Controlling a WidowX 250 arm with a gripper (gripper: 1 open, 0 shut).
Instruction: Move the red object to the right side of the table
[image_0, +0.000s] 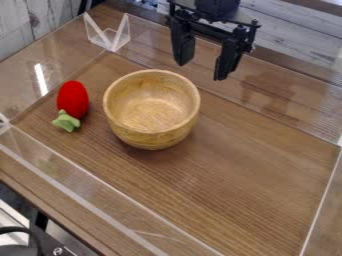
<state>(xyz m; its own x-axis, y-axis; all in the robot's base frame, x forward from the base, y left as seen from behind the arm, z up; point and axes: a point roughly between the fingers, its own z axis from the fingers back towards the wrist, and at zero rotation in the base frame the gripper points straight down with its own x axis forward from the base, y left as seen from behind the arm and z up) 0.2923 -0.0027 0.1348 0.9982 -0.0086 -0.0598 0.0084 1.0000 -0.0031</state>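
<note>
Black jaws (206, 66) point downward (beyond the bowl (151, 110)).

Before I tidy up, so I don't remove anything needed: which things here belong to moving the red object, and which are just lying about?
Part of the job: toy strawberry; table; gripper.
Just lying about: wooden bowl.

Evenly bright, small soft-looking picture, faint shadow beside the bowl (151, 109), pale sheen on tabletop (241, 170)

Pale wall panel behind, upper left (27, 18)
</note>
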